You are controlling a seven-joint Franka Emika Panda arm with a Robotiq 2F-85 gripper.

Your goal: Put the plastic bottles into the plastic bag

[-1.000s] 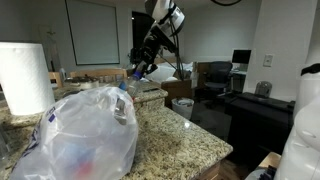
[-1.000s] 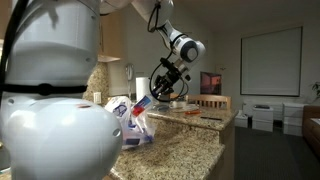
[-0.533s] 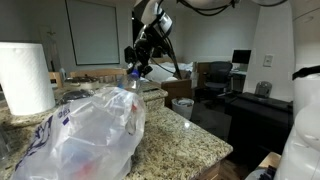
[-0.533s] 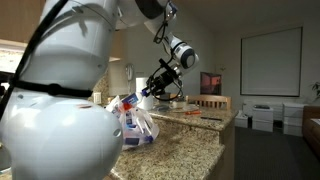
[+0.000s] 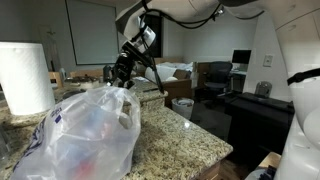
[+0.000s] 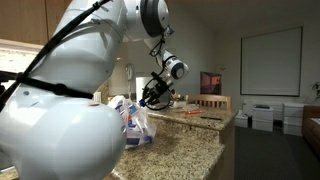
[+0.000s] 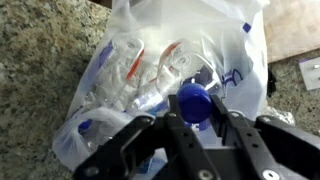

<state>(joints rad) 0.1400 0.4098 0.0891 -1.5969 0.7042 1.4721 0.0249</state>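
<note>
In an exterior view the pincer (image 5: 118, 73) hangs just above the top of the bag (image 5: 85, 135). The bag slumps on the speckled stone surface (image 5: 185, 135), near a paper towel roll (image 5: 25, 78). What the pincer grips is too small to tell here.

In an exterior view the pincer (image 6: 150, 96) sits at the upper edge of the bag (image 6: 132, 120), well above the surface (image 6: 195, 140).

The wrist view settles it. The pincer (image 7: 196, 122) is clamped narrow on a bottle (image 7: 193, 102) with a blue cap, right over the bag's (image 7: 240, 55) open mouth. Other bottles (image 7: 125, 65) lie inside.

The step in hand looks like the drop. It probably goes best with the bottle centred over the opening and eased down past the rim before the jaws part, so it cannot roll off the crumpled film onto the surface. The thin plastic could snag the fingers on the way out, so a straight lift is safest.
</note>
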